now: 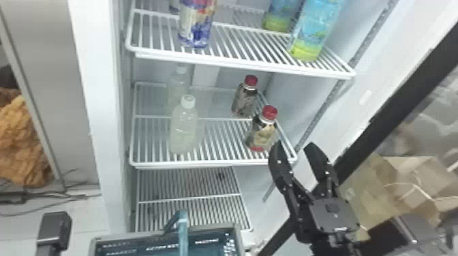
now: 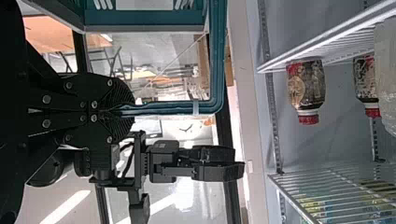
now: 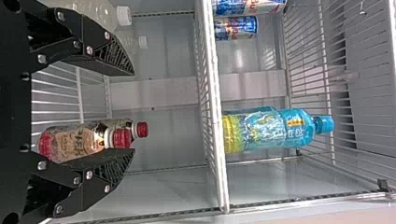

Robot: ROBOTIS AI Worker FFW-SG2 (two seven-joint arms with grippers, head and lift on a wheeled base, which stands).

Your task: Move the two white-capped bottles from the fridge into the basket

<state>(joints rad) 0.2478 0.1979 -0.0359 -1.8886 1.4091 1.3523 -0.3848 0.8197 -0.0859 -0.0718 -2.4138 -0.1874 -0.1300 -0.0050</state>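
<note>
Presently, the front white-capped bottle (image 1: 184, 129) stands upright on the middle shelf (image 1: 218, 163), to the robot's left of the right gripper (image 1: 294, 149); the rear white-capped bottle (image 1: 178, 81) is upright behind it, deeper in the fridge. Right gripper: fingers spread wide, nothing held, located by the shelf's right front corner, close to the near red-capped bottle (image 1: 264, 131). Left gripper (image 2: 130, 109): closed on the handle (image 2: 212, 70) of the basket (image 1: 204, 226), which hangs low before the fridge. Assignment, inferred: the right arm is the free one and should do the picking. Offset to correct: sideways to the robot's left, across the front of the red-capped pair, then inward. Long axis of the target is vertical, so the fingers should pass one on each side of its body, approaching level from the front. Risk noted: a direct sweep at shelf height could knock the near red-capped bottle. Front bottle first seems sensible, since it stands in the way of the rear one.
</note>
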